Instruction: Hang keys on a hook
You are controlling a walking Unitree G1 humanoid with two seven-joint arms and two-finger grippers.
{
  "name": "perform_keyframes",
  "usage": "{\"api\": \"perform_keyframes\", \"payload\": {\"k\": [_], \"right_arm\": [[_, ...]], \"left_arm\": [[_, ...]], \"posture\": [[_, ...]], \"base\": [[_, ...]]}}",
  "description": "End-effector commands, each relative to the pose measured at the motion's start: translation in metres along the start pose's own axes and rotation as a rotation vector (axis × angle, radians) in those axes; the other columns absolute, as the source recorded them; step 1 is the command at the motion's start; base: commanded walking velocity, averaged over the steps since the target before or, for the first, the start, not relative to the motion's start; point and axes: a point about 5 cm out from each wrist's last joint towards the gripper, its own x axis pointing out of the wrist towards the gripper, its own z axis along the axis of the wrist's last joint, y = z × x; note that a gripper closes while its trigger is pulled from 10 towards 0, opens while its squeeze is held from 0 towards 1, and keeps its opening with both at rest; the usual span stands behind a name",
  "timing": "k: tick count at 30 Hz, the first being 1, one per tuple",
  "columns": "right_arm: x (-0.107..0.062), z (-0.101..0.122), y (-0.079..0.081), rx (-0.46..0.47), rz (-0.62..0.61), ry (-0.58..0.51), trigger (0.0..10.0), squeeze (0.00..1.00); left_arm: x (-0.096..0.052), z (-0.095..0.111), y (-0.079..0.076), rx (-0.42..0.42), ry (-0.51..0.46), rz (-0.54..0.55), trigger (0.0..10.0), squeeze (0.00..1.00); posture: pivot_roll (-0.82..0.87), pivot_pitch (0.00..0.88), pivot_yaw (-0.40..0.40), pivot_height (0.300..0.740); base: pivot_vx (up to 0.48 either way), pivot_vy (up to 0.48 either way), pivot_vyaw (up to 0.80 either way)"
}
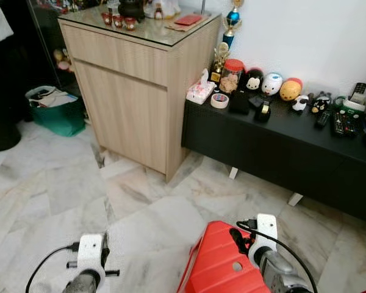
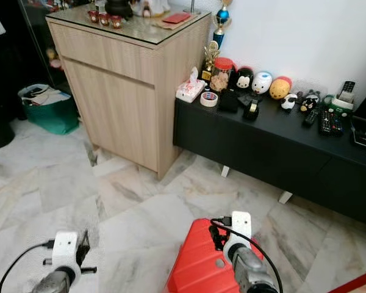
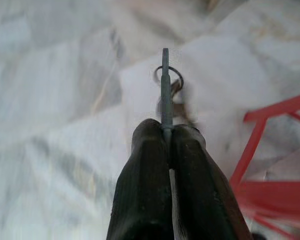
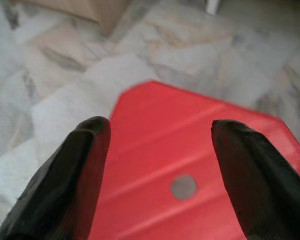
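A pale grey-veined marble tile floor spreads ahead of the pincers. Beyond them, against a plain white wall, stands a tall light-wood cabinet with a glass top, and to its right a low black sideboard on white legs, crowded with small figurines and remote controls. A red plastic stool sits directly under the right pincer. A teal storage bag rests far left. Daylight is soft and even.

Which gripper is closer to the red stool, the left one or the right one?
Right. The right gripper hangs open directly above the red stool. The left gripper, shut on the keys, is over the marble floor, off to the stool's left side.
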Motion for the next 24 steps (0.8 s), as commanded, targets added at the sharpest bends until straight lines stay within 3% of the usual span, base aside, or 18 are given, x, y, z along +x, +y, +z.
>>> {"api": "perform_keyframes", "payload": {"k": [1, 7, 9, 10, 11, 13, 17, 19, 24], "right_arm": [[-0.004, -0.013, -0.008, 0.034, -0.043, 0.033, 10.0, 0.00], [-0.009, -0.026, -0.018, 0.078, -0.088, 0.063, 10.0, 0.00], [-0.010, -0.029, -0.020, 0.041, -0.095, 0.090, 10.0, 0.00], [-0.013, -0.037, -0.023, -0.076, -0.098, 0.144, 10.0, 0.00], [-0.016, -0.043, -0.029, -0.122, -0.130, 0.178, 10.0, 0.00], [-0.019, -0.047, -0.036, -0.137, -0.169, 0.197, 10.0, 0.00], [-0.026, -0.058, -0.044, -0.111, -0.195, 0.224, 10.0, 0.00], [-0.031, -0.070, -0.044, -0.157, -0.174, 0.250, 10.0, 0.00], [-0.040, -0.087, -0.049, -0.077, -0.209, 0.273, 10.0, 0.00]], "left_arm": [[-0.003, -0.011, -0.001, -0.042, 0.035, 0.028, 10.0, 0.00], [-0.007, -0.026, -0.005, -0.055, 0.092, 0.028, 10.0, 0.00], [-0.008, -0.027, -0.006, -0.058, 0.093, 0.023, 10.0, 0.00], [-0.009, -0.031, -0.008, -0.042, 0.110, 0.003, 10.0, 0.00], [-0.010, -0.035, -0.009, -0.025, 0.129, -0.009, 10.0, 0.00], [-0.011, -0.038, -0.009, -0.015, 0.140, -0.011, 10.0, 0.00], [-0.013, -0.042, -0.006, -0.019, 0.157, -0.008, 10.0, 0.00], [-0.015, -0.045, -0.003, -0.016, 0.172, -0.011, 10.0, 0.00], [-0.016, -0.047, -0.002, -0.017, 0.178, -0.013, 10.0, 0.00]], "posture": [[0.09, 0.000, -0.084, 0.732], [0.09, 0.000, -0.074, 0.732], [0.08, 0.000, -0.070, 0.732], [0.08, 0.000, -0.067, 0.732], [0.08, 0.000, -0.062, 0.732], [0.08, 0.000, -0.056, 0.732], [0.07, 0.000, -0.039, 0.732], [0.06, 0.000, -0.027, 0.732], [0.05, 0.000, -0.023, 0.732]], "base": [[0.000, 0.000, 0.00], [0.000, 0.000, 0.00], [0.000, 0.000, 0.00], [0.000, 0.000, 0.00], [0.000, 0.000, 0.00], [0.000, 0.000, 0.00], [0.000, 0.000, 0.00], [0.000, 0.000, 0.00], [0.000, 0.000, 0.00]]}}
